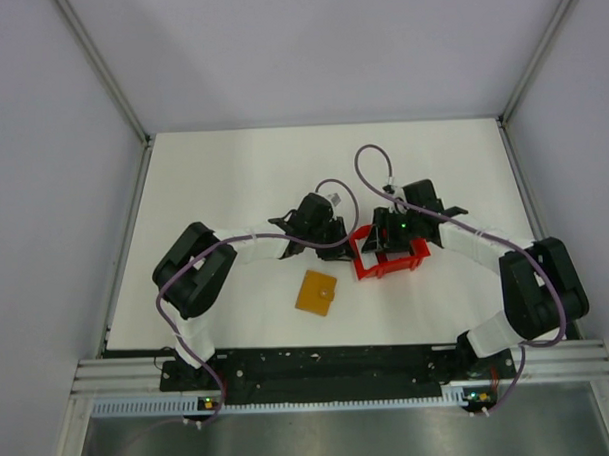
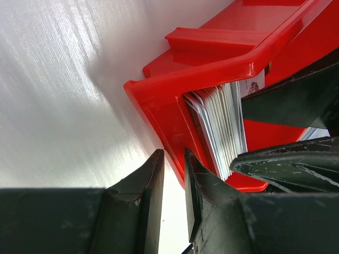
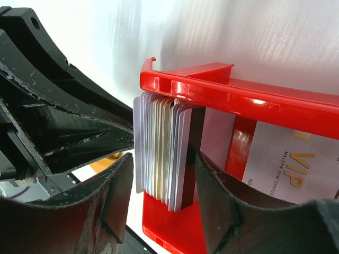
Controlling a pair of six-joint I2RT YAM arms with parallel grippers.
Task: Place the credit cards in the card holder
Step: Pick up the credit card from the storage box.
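Note:
A stack of credit cards (image 3: 159,132) stands on edge inside a red raised-rim tray (image 3: 254,100). The outermost card on the right has a dark stripe. My right gripper (image 3: 163,159) is open and straddles the stack, one finger on each side, with a small gap on the left side. The same cards (image 2: 225,127) show in the left wrist view, beside the right gripper's dark fingers (image 2: 286,164). My left gripper (image 2: 172,159) stands at the tray's (image 2: 175,90) outer corner, jaws narrowly apart with the tray's edge and white table between them. The orange card holder (image 1: 316,292) lies flat, nearer than both grippers.
In the top view both grippers (image 1: 335,237) (image 1: 387,237) meet at the red tray (image 1: 417,254) mid-table. A larger white card printed "VIP" (image 3: 286,159) lies in the tray behind the stack. White walls enclose the table.

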